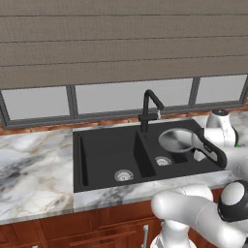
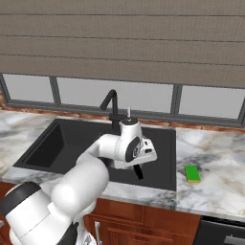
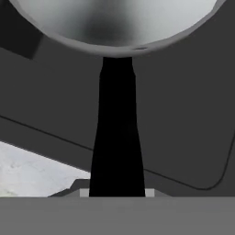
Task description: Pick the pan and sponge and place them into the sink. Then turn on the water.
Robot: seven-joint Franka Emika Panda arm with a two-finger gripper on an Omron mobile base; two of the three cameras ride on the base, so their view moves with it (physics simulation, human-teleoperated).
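Marble counter [image 2: 215, 184] bears sponge [image 2: 193, 173] (right view); gripper [image 3: 117, 193] clamps pan [image 1: 177, 140] handle over sink [image 1: 104, 155].

Rendered domestic kitchen. Indicated by a matte black double-basin sink [image 1: 104, 155] with round silver drains, set into a white-and-grey marbled surface [image 1: 29, 169]; a black gooseneck faucet [image 1: 149, 109] at the rear rim; reddish-brown wooden cabinet fronts [image 1: 72, 232] with metal pulls below. Behind, a wide dark-framed window [image 1: 121, 99] under a lowered woven blind [image 1: 121, 43], above what appears to be a brick sill. Dish sponge [image 2: 192, 173] and metal pan [image 1: 177, 139] also consistent with a kitchen.
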